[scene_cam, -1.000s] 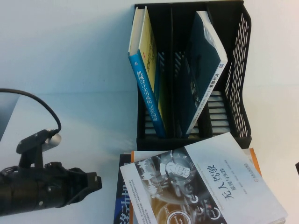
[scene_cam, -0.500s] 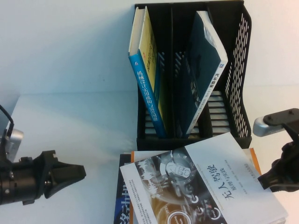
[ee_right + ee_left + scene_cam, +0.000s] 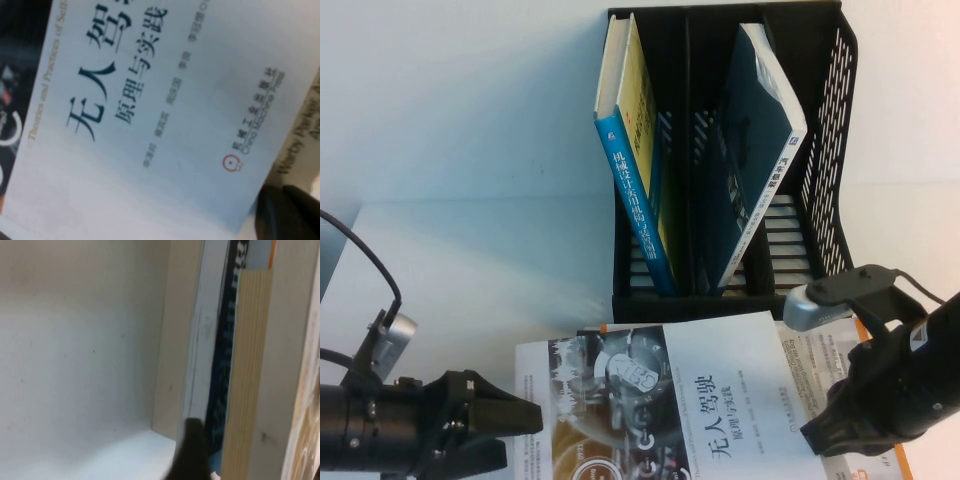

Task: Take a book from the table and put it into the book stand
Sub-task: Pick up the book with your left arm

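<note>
The book (image 3: 710, 400), white with a dark dashboard photo and black Chinese title, lies flat on top of other books at the table's (image 3: 470, 260) front. Its left part overhangs that pile. My left gripper (image 3: 520, 440) is open at the book's left edge; one dark finger (image 3: 192, 450) shows beside the stacked book edges (image 3: 250, 390). My right gripper (image 3: 823, 437) is shut and rests against the book's right edge; its fingertips (image 3: 287, 212) touch the cover's (image 3: 150, 100) edge. The black book stand (image 3: 830, 120) stands upright behind the pile, its rightmost slot empty.
A blue-and-yellow book (image 3: 635, 180) leans in the stand's left slot and a dark teal book (image 3: 755, 160) in the middle one. A pale book with an orange edge (image 3: 820, 350) lies under the white one. Bare table stretches left of the stand.
The white book has slid and turned to the left. My right gripper has moved left against its right edge. My left gripper has moved right to its left edge.
</note>
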Robot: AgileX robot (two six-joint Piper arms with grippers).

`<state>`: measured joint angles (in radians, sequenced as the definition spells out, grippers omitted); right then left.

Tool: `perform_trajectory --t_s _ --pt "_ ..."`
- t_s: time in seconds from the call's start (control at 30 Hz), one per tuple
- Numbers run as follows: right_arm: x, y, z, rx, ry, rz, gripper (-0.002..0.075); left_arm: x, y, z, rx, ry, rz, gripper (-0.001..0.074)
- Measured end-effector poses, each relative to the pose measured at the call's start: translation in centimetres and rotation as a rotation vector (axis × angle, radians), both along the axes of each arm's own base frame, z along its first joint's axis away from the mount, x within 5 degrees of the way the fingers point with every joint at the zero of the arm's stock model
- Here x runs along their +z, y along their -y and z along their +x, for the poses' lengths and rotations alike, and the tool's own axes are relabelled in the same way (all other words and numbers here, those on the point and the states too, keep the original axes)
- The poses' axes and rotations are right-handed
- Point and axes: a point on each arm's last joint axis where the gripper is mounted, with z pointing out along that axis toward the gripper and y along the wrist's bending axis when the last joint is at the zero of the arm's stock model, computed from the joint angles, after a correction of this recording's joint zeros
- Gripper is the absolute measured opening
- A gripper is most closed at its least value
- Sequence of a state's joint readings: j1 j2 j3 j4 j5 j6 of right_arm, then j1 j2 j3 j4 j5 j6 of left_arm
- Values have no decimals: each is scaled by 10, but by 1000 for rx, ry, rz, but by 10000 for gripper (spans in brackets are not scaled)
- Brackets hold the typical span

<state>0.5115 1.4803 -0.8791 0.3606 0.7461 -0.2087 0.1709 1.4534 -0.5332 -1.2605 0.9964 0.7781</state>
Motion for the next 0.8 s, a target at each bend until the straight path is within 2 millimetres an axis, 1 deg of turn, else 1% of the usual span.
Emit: perform_trajectory --t_s 0.07,0.13,0.23,0.33,0.43,0.5,0.53,0.6,0.63,0.67,0.7,0.73,0.8 --pt "0 -4 -2 2 -8 14 -1 0 4 -1 -17 -1 2 594" --pt "0 -5 -3 -4 -13 18 -1 0 8 -2 -36 -1 2 634" --pt "1 -5 -2 -19 -10 22 -1 0 14 -3 -62 0 7 640" --pt "1 -5 -2 -26 -8 24 -1 -1 20 -2 -78 16 20 604" --pt "1 -5 -1 -31 1 27 -1 0 28 -2 -96 42 22 547" --pt "1 -5 0 -34 2 28 -1 -1 31 -1 -101 51 28 497" --pt "1 -5 0 -34 2 28 -1 -1 32 -1 -101 57 35 456" --pt "1 -5 0 -34 2 28 -1 -2 31 -1 -96 62 55 334" --pt "1 -5 0 -34 2 28 -1 -2 31 0 -93 63 58 239" --pt "1 -5 0 -32 4 25 -1 -1 31 1 -86 66 49 167" --pt "1 -5 0 -30 6 22 -1 -1 31 1 -88 69 38 123" --pt "2 -4 0 -29 13 20 -1 0 30 1 -84 75 27 105" --pt "6 -2 -1 -28 37 21 -1 2 28 1 -84 85 8 106"
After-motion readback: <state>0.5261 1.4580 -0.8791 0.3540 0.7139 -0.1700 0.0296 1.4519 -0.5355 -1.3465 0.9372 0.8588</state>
